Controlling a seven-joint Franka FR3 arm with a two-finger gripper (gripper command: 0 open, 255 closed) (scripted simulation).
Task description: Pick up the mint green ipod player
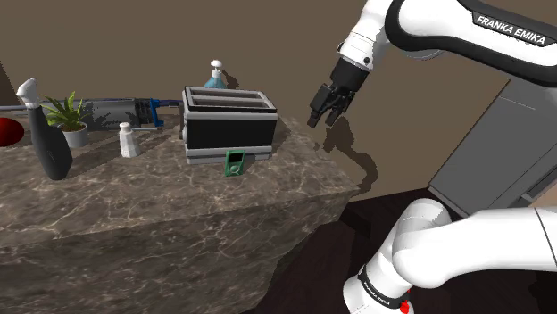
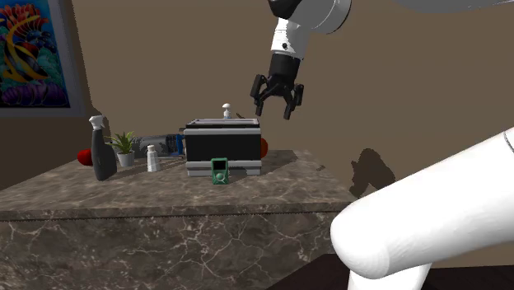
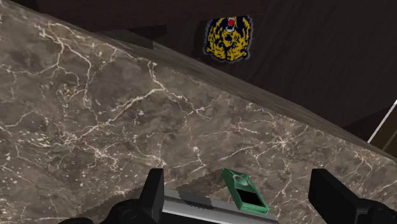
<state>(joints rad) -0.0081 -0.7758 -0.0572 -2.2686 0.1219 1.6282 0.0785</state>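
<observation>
Surface: a dark brown marble counter (image 1: 178, 205) with pale veins and a thick, rough-cut front edge
Room: plain brown walls (image 2: 412, 82); a bright fish picture (image 2: 33, 53) hangs at the second exterior view's left; a flat grey cabinet (image 1: 500, 152) stands past the counter's end at the shoulder view's right
Floor: dark, with a yellow and black patterned patch (image 3: 229, 39) lying beyond the counter edge in the wrist view
Toaster: a boxy black toaster (image 1: 228, 125) with a silver base and two long slots, standing near the middle of the counter
Ipod player: the small, flat, rectangular green ipod player (image 1: 234, 161) stands tilted on the counter, leaning against the toaster's front
Other things: a tall dark spray bottle (image 1: 49, 138) with a white nozzle, a potted plant (image 1: 70, 116), a small white bottle (image 1: 128, 140), a blue pump bottle (image 1: 216, 75) behind the toaster, and a red rounded thing (image 1: 7, 131) at the far edge
Gripper: the black gripper (image 1: 324, 118) hangs in the air above the counter, to the shoulder view's right of the toaster and higher than it
Jaws: spread wide, holding nothing; in the wrist view the fingers (image 3: 153, 191) stand far apart with the ipod player seen between them, well below and untouched
</observation>
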